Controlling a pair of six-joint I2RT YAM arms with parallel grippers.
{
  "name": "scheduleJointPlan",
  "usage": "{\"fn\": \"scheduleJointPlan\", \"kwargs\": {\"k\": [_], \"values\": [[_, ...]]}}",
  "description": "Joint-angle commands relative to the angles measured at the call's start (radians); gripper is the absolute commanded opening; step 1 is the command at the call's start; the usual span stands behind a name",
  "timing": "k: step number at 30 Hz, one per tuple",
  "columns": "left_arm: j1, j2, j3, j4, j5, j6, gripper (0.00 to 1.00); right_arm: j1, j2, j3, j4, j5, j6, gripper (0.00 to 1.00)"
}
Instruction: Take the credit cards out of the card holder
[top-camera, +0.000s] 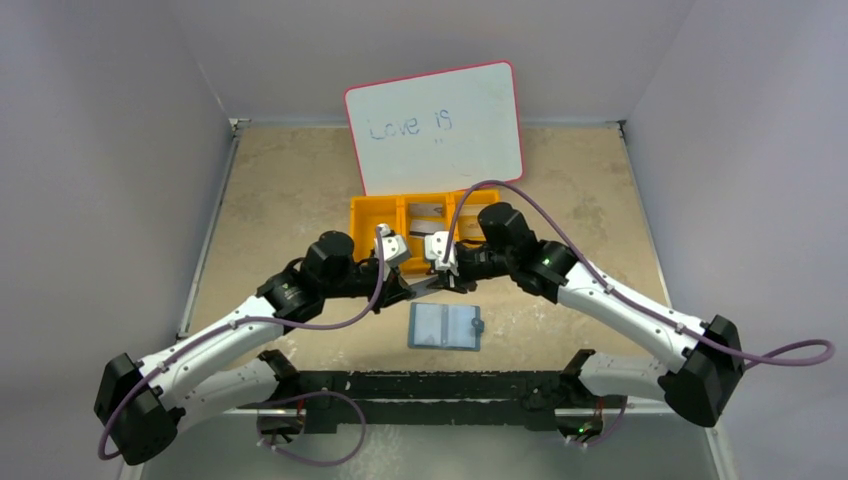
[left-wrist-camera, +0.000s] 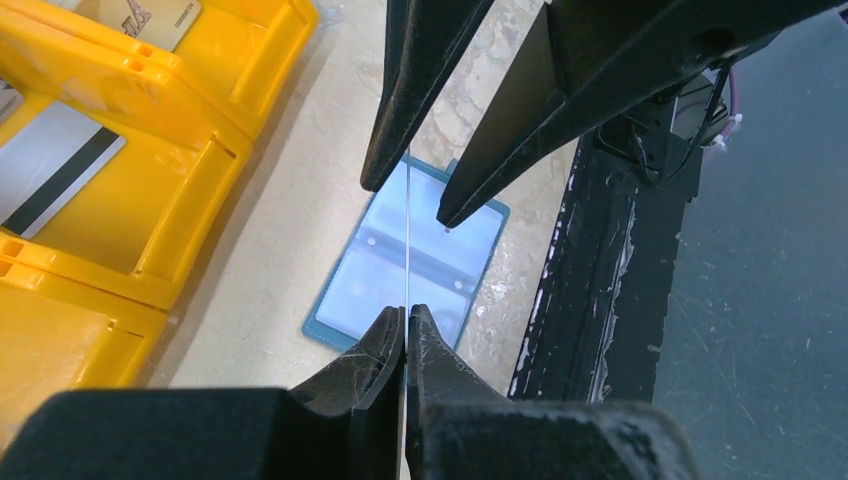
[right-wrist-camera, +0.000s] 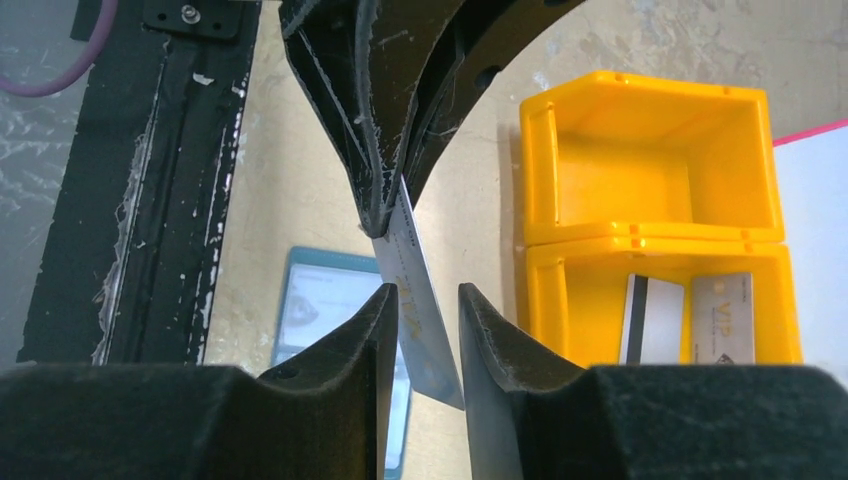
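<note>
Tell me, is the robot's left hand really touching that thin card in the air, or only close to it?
Touching. The right wrist view shows the left hand shut on the upper end of the card, which is pinched between its fingertips with no gap.

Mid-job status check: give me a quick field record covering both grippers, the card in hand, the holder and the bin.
held card: on edge in the air, between the two grippers
left gripper: shut on the held card
right gripper: jaws apart on either side of the held card, not clamped
card holder: lying open on the table, untouched
orange bin: behind the card holder
cards in bin: at least three visible
whiteboard: propped up behind the orange bin
</note>
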Motion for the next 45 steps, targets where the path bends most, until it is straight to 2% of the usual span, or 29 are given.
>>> {"fn": "scheduleJointPlan", "kwargs": {"k": [1, 6, 7, 8, 11, 14, 23, 31, 40, 42, 45], "values": [[-0.006, -0.016, 0.051, 0.003, 0.025, 0.03, 0.0, -0.002, -0.012, 0.054, 0.021, -0.042, -0.016, 0.29], [-0.006, -0.015, 0.053, 0.006, 0.025, 0.034, 0.0, -0.002, 0.001, 0.059, 0.002, -0.054, -0.023, 0.19], [-0.005, -0.016, 0.053, 0.006, 0.026, 0.035, 0.0, -0.003, 0.004, 0.062, -0.004, -0.056, -0.025, 0.22], [-0.005, -0.016, 0.053, 0.006, 0.029, 0.036, 0.0, -0.002, 0.007, 0.063, -0.005, -0.053, -0.024, 0.29], [-0.006, -0.012, 0.054, 0.011, 0.05, 0.038, 0.0, -0.002, 0.007, 0.064, -0.006, -0.052, -0.026, 0.36], [-0.006, -0.006, 0.056, 0.006, 0.07, 0.041, 0.0, -0.002, 0.007, 0.061, 0.01, -0.053, -0.026, 0.37], [-0.006, -0.019, 0.064, -0.028, 0.046, 0.064, 0.0, -0.002, 0.016, 0.077, -0.035, -0.095, -0.048, 0.14], [-0.006, -0.031, 0.066, -0.027, 0.018, 0.072, 0.0, -0.002, 0.003, 0.073, -0.044, -0.126, -0.06, 0.0], [-0.007, -0.04, 0.067, -0.027, 0.021, 0.077, 0.0, -0.002, 0.036, 0.091, -0.07, -0.125, -0.059, 0.01], [-0.006, -0.039, 0.067, -0.031, 0.044, 0.083, 0.0, -0.002, 0.038, 0.094, -0.065, -0.094, -0.047, 0.15], [-0.006, -0.036, 0.072, -0.043, 0.075, 0.101, 0.0, -0.002, 0.038, 0.101, -0.061, -0.075, -0.044, 0.24]]}}
